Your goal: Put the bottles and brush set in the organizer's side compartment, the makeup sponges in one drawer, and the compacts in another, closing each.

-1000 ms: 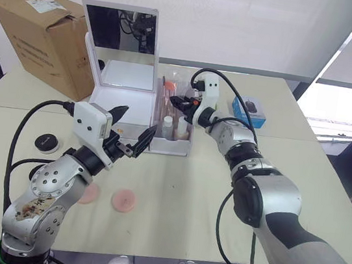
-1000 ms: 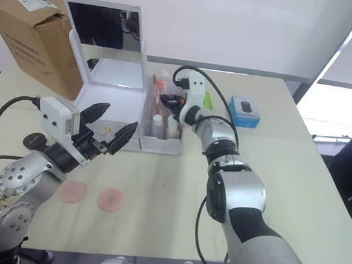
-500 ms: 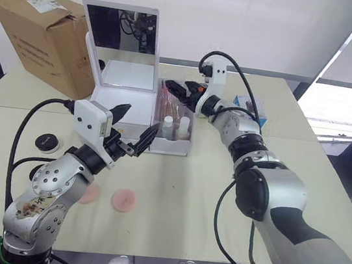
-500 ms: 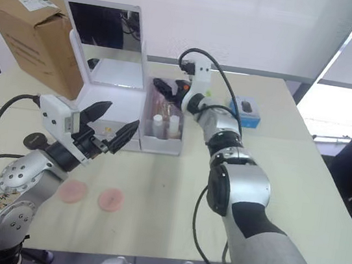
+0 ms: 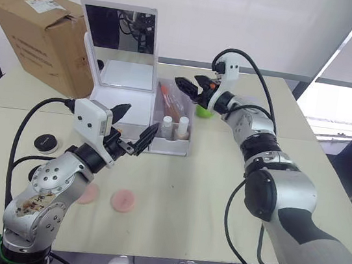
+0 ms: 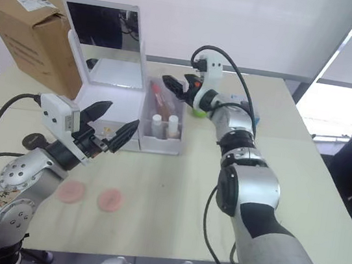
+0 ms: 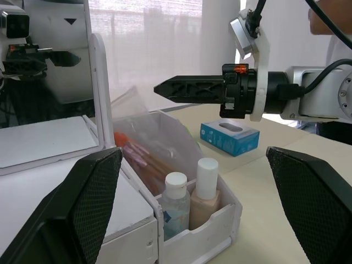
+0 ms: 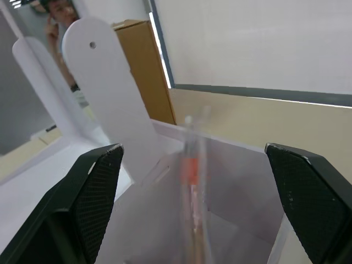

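Bright, even daylight pouring in from the window (image 5: 349, 91) on the right, blown out to near white there, with only soft faint shadows on the table (image 5: 209, 176). Head views pretty crisp. Right wrist view smeared though, brush set (image 8: 193, 181) up close badly out of focus.

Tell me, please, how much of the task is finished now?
Done: both bottles and the brush set stand in the side compartment. Both tools are open and empty. Left: two makeup sponges and one visible compact lie on the table, undrawered.
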Robot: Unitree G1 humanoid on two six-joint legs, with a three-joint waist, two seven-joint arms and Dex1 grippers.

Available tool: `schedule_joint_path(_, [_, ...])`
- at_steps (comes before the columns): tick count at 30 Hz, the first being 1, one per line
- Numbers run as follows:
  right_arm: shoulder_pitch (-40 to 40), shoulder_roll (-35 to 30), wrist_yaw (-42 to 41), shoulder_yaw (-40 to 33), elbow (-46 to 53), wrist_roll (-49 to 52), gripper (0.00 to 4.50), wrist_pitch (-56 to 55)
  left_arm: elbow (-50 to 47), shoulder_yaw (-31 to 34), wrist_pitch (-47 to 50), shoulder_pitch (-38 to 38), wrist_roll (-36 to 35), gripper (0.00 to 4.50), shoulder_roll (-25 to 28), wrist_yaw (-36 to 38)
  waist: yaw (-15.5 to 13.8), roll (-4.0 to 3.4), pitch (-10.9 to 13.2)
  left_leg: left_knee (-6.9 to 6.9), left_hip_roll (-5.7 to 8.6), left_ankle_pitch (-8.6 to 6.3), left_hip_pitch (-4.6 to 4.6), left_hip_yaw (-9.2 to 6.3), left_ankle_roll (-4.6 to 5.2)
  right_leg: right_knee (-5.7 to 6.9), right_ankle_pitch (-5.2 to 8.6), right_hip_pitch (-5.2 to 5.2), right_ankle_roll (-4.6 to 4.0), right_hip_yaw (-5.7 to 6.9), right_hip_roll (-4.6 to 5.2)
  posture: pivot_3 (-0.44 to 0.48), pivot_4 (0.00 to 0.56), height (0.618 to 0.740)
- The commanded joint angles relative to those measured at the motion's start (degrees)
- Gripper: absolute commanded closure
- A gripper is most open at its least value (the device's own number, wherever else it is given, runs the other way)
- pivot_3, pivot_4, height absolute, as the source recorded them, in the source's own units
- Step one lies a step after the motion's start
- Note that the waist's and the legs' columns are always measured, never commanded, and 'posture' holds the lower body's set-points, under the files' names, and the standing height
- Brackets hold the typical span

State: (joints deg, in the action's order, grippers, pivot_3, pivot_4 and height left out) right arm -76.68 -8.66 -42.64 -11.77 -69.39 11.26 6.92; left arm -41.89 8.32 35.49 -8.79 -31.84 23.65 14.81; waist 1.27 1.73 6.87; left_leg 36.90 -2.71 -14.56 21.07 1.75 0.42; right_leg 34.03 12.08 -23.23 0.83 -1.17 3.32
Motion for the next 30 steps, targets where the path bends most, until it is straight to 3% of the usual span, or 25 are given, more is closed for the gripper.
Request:
schedule_joint_path(1, [-0.3, -0.2, -0.2, 0.3, 3.3, 0.2, 0.63, 0.3, -1.3, 0.8, 0.1, -0.8, -1.2, 0.00, 0.4, 0.2, 0.0, 0.00, 0.0, 0.00, 0.00, 0.00, 0.00, 0.00, 0.00, 0.00, 0.00, 0.00, 0.00, 0.00, 0.00, 0.000, 0.150, 0.740])
schedule_joint_path(12, [3.7, 0.0, -4.4, 6.5, 13.1, -1.7, 4.34, 3.4, -1.2, 1.8, 0.0, -0.7, -2.0, 0.00, 1.0, 0.1, -0.1, 0.00, 0.0, 0.00, 0.01, 0.00, 0.00, 0.00, 0.00, -0.01, 0.00, 0.00, 0.00, 0.00, 0.03, 0.000, 0.150, 0.740])
schedule_joint_path(21, [-4.1, 3.7, 9.8, 8.6, -3.6, -7.8, 4.46, 0.5, -1.3, 1.8, 0.0, -0.6, -2.3, 0.00, 1.3, -0.2, -0.1, -0.03, 0.0, -0.02, -0.01, 0.00, 0.03, -0.02, -0.01, -0.02, 0.20, -0.04, -0.36, 0.08, 0.07, 0.000, 0.150, 0.740])
schedule_joint_path(26, [-4.4, 3.5, 20.4, 9.3, -7.4, -11.7, 4.46, 5.3, -1.8, 1.7, 0.1, -0.3, -2.7, 0.00, 1.1, -0.6, -0.3, 0.00, 0.0, -0.02, 0.02, 0.00, 0.04, -0.01, -0.01, -0.02, 0.23, -0.02, -0.40, 0.09, 0.13, 0.000, 0.150, 0.740])
schedule_joint_path(30, [-5.2, 4.4, 20.8, 9.8, -7.9, -13.6, 4.46, 7.1, -1.9, 1.6, 0.1, 0.0, -3.2, 0.00, 0.8, -0.8, -0.1, 0.03, 0.0, -0.02, 0.01, 0.00, 0.01, -0.03, -0.01, -0.02, 0.23, 0.00, -0.42, 0.07, 0.10, 0.000, 0.150, 0.740])
